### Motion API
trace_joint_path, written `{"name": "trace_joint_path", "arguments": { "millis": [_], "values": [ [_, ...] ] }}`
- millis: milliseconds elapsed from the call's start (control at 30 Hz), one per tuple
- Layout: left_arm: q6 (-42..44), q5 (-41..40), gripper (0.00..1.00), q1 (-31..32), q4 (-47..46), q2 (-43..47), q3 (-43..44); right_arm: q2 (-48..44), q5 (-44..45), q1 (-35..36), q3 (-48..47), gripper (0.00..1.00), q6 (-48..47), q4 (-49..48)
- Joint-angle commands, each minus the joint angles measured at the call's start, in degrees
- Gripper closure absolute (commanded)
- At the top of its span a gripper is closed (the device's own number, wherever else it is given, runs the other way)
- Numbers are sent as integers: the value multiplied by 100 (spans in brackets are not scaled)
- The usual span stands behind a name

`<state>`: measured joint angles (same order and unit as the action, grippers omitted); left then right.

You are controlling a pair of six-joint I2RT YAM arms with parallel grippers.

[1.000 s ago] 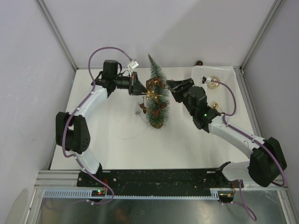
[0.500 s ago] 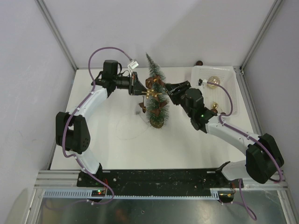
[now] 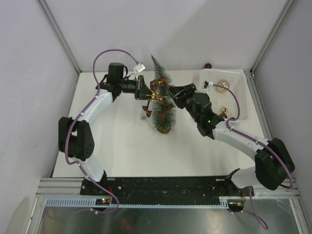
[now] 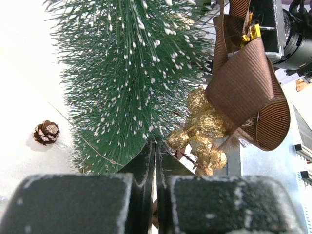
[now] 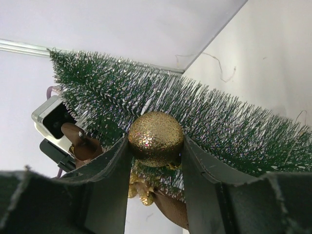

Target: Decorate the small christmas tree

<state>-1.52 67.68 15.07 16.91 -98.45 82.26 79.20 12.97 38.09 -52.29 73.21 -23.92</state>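
Frosted green, the small christmas tree (image 3: 162, 95) stands upright on the white surface (image 3: 122, 146) between both pincers. The right pincer (image 5: 156, 144) grips a gold glitter ball (image 5: 156, 132) against the bristles. The left pincer (image 4: 155, 146) is pressed closed beside a brown ribbon bow (image 4: 246, 87). A pine cone (image 4: 47, 132) lies near.

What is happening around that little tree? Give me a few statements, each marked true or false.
1. The right end effector grips a gold ball against the tree. True.
2. The left end effector is wide open. False: its fingers are shut together.
3. The tree lies flat on the table. False: it stands on its base.
4. A brown bow hangs beside the bristles. True.
5. The basket is empty. False: gold balls lie in it.
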Motion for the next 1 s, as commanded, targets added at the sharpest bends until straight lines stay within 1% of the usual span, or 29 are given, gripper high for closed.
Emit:
{"name": "trace_joint_path", "arguments": {
  "millis": [0,67,167,367,433,633,767,833,967],
  "values": [
    [42,56,100,84,-94,290,57,-180,-9,33,30,92,-236,118],
    [59,42,100,84,-98,318,30,-283,11,-7,146,89,-279,237],
    [55,41,100,84,-92,320,19,-400,18,-102,318,82,-313,366],
    [9,29,100,84,-91,336,47,-460,-43,-151,364,68,-430,581],
    [-3,20,100,84,-91,345,52,-492,-34,-163,363,65,-470,612],
    [-9,-8,100,85,-96,381,47,-571,-20,-199,361,60,-611,769],
    [-8,-29,100,85,-94,374,41,-663,-30,-266,363,50,-755,961],
    [4,-32,100,84,-96,354,42,-716,-40,-310,361,42,-850,1008],
    [-1,-27,100,84,-96,323,44,-744,-117,-402,363,38,-911,1090]
  ]
}}
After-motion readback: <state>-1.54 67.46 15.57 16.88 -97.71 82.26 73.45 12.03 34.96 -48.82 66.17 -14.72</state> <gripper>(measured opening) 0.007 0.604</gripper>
